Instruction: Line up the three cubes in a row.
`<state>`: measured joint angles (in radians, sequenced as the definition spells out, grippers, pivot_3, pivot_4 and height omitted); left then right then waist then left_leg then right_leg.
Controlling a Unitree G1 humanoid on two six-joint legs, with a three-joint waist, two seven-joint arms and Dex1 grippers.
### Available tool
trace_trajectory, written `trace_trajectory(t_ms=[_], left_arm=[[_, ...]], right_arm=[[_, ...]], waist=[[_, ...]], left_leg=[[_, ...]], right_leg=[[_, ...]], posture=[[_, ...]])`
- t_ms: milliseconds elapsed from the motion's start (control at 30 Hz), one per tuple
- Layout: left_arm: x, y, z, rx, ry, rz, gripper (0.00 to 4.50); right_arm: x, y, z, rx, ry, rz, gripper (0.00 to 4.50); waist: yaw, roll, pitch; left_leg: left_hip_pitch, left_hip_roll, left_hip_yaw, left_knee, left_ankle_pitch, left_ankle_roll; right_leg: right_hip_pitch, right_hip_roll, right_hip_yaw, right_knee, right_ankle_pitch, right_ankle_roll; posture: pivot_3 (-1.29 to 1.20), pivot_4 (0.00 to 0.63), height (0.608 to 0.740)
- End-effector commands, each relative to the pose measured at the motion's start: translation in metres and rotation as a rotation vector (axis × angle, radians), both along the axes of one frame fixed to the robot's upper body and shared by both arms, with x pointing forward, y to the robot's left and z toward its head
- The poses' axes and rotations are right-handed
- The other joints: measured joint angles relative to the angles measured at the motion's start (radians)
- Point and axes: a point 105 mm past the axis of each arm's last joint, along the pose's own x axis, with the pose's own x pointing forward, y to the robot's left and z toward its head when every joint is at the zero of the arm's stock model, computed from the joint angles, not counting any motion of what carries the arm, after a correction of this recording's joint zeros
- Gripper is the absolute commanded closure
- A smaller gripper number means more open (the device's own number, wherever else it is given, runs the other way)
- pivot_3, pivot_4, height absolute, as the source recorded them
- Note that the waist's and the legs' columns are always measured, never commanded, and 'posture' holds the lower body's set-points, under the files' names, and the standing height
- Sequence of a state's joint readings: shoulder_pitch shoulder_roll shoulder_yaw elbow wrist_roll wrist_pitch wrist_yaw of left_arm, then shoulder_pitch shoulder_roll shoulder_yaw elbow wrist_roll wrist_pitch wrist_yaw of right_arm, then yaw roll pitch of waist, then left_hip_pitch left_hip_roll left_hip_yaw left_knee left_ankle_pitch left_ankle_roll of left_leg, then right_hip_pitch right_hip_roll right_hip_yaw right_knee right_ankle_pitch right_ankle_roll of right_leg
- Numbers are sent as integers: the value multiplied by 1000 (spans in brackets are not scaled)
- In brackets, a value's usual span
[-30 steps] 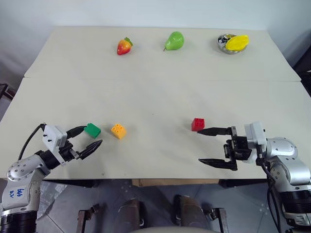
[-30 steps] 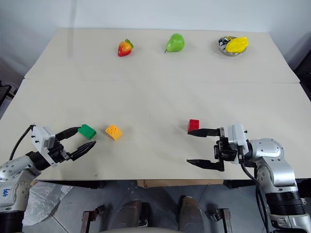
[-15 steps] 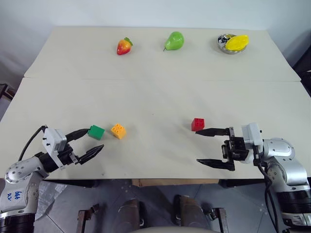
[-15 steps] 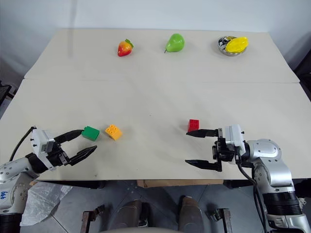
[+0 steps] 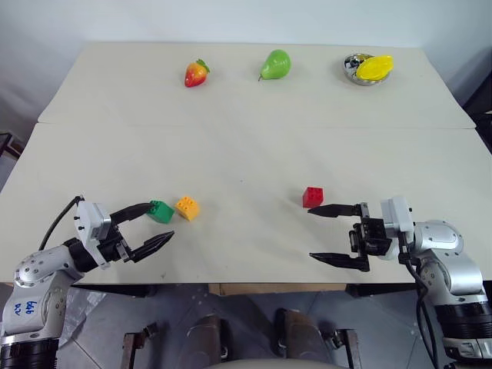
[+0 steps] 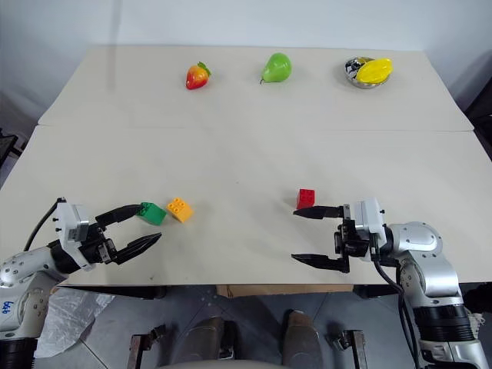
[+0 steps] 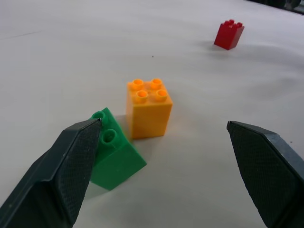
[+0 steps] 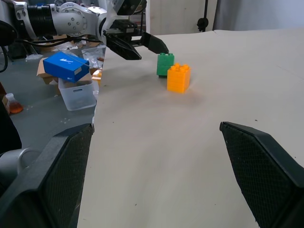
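Observation:
The green cube (image 5: 161,211) lies near the table's front left, tipped a little, with the far finger (image 7: 71,166) of my open left gripper (image 5: 161,221) against its side. The orange-yellow cube (image 5: 187,207) stands upright close on the green one's right; I cannot tell whether they touch. Farther right the red cube (image 5: 313,197) sits alone. My right gripper (image 5: 310,234) is open and level, pointing left, with its far fingertip just in front of the red cube and nothing between its fingers. The right wrist view looks across the table at the green (image 8: 165,64) and orange-yellow (image 8: 178,78) cubes.
Along the back of the table (image 5: 246,154) stand a toy strawberry (image 5: 197,73), a green pear (image 5: 276,64) and a metal bowl (image 5: 358,68) holding a yellow fruit. Both grippers hover close to the table's front edge. A wide bare stretch separates the orange-yellow and red cubes.
My left gripper has slid to the right with the green cube against its far finger, bringing that cube up beside the orange-yellow one. The right gripper and the red cube have stayed put.

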<state>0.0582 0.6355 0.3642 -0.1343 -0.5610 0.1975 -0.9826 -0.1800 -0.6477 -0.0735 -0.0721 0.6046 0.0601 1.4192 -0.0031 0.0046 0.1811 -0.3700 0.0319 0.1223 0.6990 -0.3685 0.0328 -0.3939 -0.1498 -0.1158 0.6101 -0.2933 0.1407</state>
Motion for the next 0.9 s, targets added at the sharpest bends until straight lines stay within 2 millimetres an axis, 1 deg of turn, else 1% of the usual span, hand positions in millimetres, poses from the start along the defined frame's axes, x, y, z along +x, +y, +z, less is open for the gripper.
trace_trajectory(t_ms=[33,100,133,167,233,333,400,500,600,700,833,900], left_arm=[[-2,9,38,-69,-132,79,0],[-5,15,46,-78,-156,136,0],[-8,19,44,-47,-162,163,0],[-11,23,38,-25,-150,186,0],[-15,32,20,32,-106,236,0],[-13,36,-5,105,-70,287,0],[-8,32,-18,110,-49,311,0],[2,23,-28,73,-50,336,0],[7,15,-31,42,-54,329,0],[11,0,-36,19,-39,296,0],[17,-8,-40,19,-39,321,0],[20,-7,-41,6,-35,349,0]], right_arm=[[-2,0,2,16,-23,4,40],[-2,0,3,20,-25,-4,40],[-1,0,3,21,-26,-6,40],[-1,-1,3,23,-25,-9,40],[0,-1,2,23,-23,-8,40],[-2,3,2,42,-17,15,40],[-2,7,6,72,-20,33,40],[-6,14,9,105,-40,73,40],[-8,21,10,119,-45,99,40],[-10,28,14,137,-47,111,40],[-10,34,17,149,-52,119,40],[-9,36,17,156,-57,118,40]], waist=[[0,0,0],[0,0,0],[0,0,0],[0,0,0],[-4,0,0],[-2,0,0],[4,-1,0],[6,-2,-1],[2,-2,-1],[-1,-2,-1],[-1,-2,-1],[1,-2,-1]], left_leg=[[0,0,0,0,0,0],[0,0,0,0,0,0],[0,0,-1,0,0,0],[0,0,-1,0,0,0],[0,0,0,0,0,0],[0,0,0,-1,0,0],[0,0,0,0,0,0],[0,-1,-1,0,0,0],[0,0,-1,0,0,0],[0,0,-1,0,0,0],[0,0,-1,0,0,0],[0,0,0,0,0,0]], right_leg=[[0,0,0,0,0,0],[0,0,0,0,0,0],[0,0,0,0,0,0],[0,0,0,0,0,0],[0,0,0,0,0,0],[0,1,0,-1,0,0],[0,1,0,-1,0,0],[1,0,0,0,0,0],[0,0,0,0,0,0],[0,0,0,0,0,0],[0,0,0,0,0,0],[0,0,0,0,0,0]], posture=[[0,150,740],[0,150,740],[0,150,740],[0,150,740],[0,150,740],[0,150,740],[0,150,740],[0,150,740],[0,150,740],[0,150,740],[0,150,740],[0,150,740]])
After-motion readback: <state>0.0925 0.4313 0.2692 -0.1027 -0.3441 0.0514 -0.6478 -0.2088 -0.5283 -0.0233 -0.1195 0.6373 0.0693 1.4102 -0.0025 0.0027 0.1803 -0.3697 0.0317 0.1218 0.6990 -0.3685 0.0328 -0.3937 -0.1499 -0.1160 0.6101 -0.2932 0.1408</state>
